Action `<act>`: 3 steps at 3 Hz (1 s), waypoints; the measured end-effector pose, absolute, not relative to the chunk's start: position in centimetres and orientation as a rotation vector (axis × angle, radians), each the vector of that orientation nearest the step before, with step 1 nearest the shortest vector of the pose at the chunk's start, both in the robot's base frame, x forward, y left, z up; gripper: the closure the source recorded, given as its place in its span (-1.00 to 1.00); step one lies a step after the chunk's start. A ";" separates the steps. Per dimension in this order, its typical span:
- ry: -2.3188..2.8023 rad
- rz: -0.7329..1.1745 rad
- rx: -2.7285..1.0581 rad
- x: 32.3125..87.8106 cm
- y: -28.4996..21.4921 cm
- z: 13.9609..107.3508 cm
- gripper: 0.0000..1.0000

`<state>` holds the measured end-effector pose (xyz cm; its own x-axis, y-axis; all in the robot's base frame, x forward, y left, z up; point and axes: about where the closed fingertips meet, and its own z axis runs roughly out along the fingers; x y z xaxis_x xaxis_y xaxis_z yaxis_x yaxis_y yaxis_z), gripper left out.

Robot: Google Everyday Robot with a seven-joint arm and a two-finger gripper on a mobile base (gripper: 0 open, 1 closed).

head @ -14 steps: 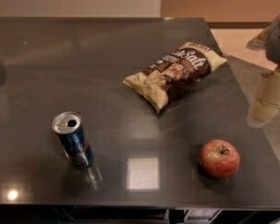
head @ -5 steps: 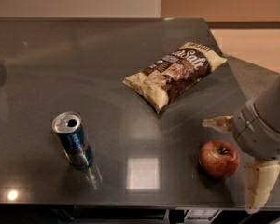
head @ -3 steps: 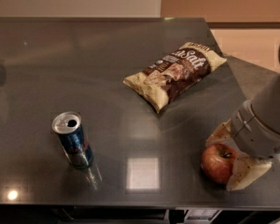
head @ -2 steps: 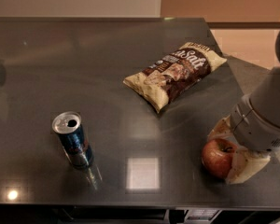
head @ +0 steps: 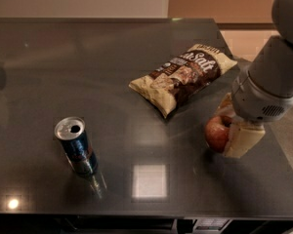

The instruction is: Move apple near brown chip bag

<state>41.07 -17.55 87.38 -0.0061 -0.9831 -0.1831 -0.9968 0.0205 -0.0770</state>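
The apple (head: 216, 133) sits toward the near right of the dark glossy table (head: 63, 57), pinched between the cream fingers (head: 241, 140) of the gripper (head: 228, 129), one finger on its far side and one on its right, with the grey arm rising to the right above it; whether it rests on the surface or is just off it cannot be told. The brown chip bag (head: 183, 77) lies to its far left, close by but apart. A blue-and-silver drink can (head: 77, 145) stands upright well apart at the near left.
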 end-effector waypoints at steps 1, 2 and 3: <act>2.162 0.085 -1.939 44.0 -16.9 87.8 1.00; 2.196 0.089 -1.820 46.5 -16.4 87.4 1.00; 2.202 0.067 -1.762 48.6 -15.7 86.9 1.00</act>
<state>48.62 -15.69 86.87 -0.1887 -0.9428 -0.2749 -0.9578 0.2385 -0.1606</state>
